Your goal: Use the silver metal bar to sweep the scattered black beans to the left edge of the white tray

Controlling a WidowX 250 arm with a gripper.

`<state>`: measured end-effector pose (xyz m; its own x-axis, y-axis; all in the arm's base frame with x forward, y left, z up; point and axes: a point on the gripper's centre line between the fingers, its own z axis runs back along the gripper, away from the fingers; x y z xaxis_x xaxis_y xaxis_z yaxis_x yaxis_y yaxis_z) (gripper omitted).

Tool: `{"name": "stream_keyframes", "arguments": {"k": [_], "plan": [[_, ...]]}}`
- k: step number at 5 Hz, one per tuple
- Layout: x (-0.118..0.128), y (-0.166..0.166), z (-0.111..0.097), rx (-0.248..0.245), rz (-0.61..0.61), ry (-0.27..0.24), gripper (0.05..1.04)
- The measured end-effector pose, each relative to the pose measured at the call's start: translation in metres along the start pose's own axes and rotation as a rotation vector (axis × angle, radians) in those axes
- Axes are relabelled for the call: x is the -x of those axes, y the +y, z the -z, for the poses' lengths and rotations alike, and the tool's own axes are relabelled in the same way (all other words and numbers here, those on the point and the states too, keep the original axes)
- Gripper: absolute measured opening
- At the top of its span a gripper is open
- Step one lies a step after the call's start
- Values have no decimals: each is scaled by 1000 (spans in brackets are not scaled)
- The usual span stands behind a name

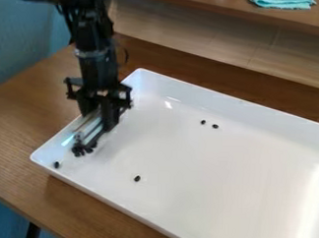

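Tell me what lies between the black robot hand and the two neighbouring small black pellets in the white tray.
Just bare tray floor, in the camera view.

The table [23, 131] is brown wood with visible grain, and 1 dark leg [32, 232] shows below its near left edge. On it lies 1 white tray [185, 200], set aslant, with raised walls; 1 corner points left and 1 points far. Along the far side, a pale wood panel [191, 38] stands under 1 brown shelf [186, 3], which bears 1 teal cloth [282, 2] at the far right.
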<state>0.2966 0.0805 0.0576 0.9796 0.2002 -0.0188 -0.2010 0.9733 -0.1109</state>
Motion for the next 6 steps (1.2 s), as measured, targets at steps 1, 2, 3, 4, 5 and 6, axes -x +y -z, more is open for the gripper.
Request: {"name": "stream_keyframes", "arguments": {"k": [1,2,3,4,5,6], "plan": [[2,-48,-31,81,20,-7,402],[9,-88,-35,89,60,-7,402],[28,-114,-15,40,106,-24,402],[40,-114,14,-21,111,-71,402],[42,-113,33,-41,122,-108,402],[37,-104,44,-54,119,-137,402]]}}
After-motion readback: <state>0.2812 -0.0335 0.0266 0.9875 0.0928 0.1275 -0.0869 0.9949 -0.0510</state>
